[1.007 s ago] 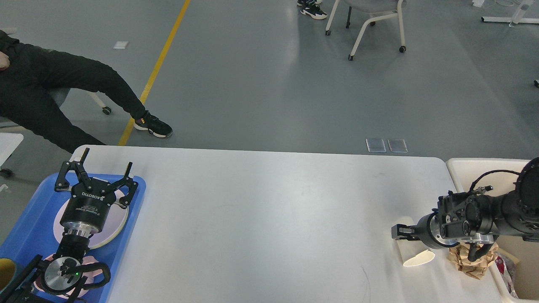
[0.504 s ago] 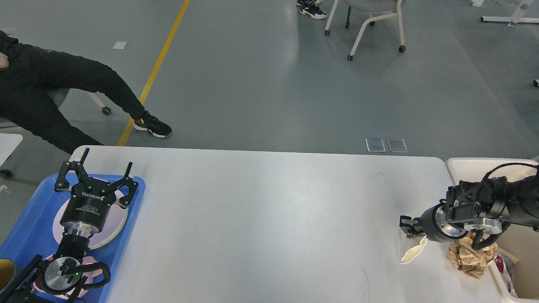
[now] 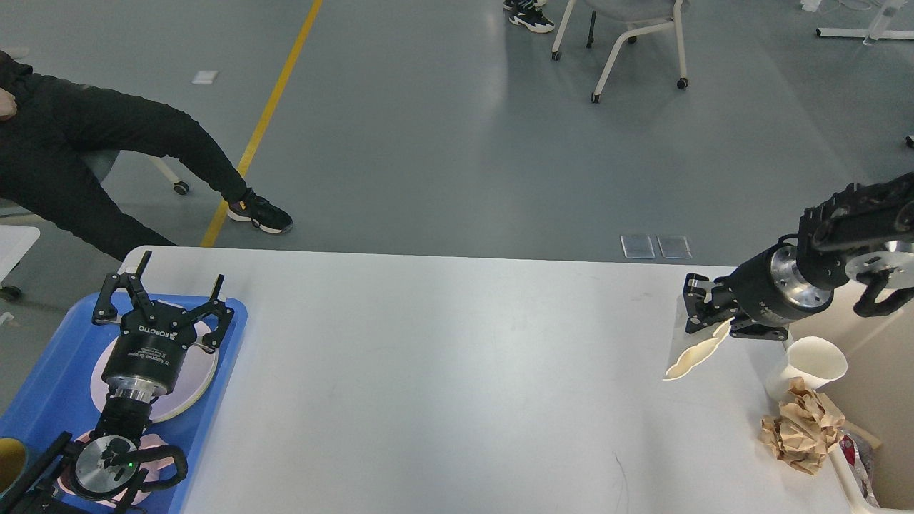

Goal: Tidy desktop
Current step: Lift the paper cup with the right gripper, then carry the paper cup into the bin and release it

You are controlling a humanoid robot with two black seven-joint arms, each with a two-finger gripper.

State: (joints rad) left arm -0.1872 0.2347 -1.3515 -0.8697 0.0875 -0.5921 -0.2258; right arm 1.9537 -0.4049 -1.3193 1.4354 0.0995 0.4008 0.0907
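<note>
Tidying is well along: the white table (image 3: 457, 371) fills the near view, mostly bare. At its right end remain one paper cup (image 3: 810, 364) and one crumpled brown paper (image 3: 803, 426). The right pincer (image 3: 703, 325) pinches one flattened cup (image 3: 691, 355). The left pincer (image 3: 163, 296) hovers spread above the blue tray (image 3: 50, 385).
</note>
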